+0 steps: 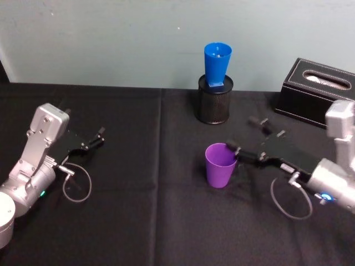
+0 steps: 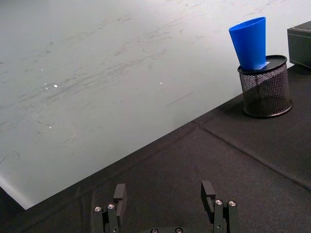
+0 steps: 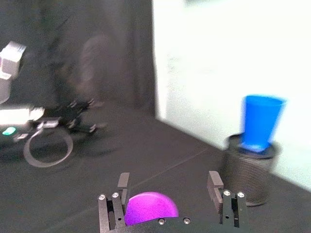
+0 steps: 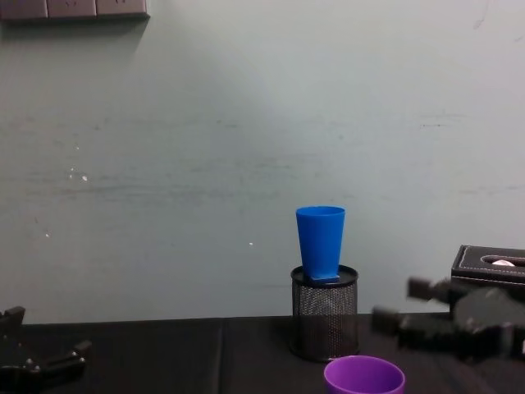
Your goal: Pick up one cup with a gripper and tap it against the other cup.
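Right end effector [image 1: 239,148]: open, being lined up at purple cup [image 1: 221,165].
Advice: rim being straddled squarely before closing.
Left end effector [image 1: 94,141]: open, idle.

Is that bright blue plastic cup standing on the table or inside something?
Neither: the bright blue plastic cup stands upright with its base on top of the black mesh pen holder, off the tablecloth.
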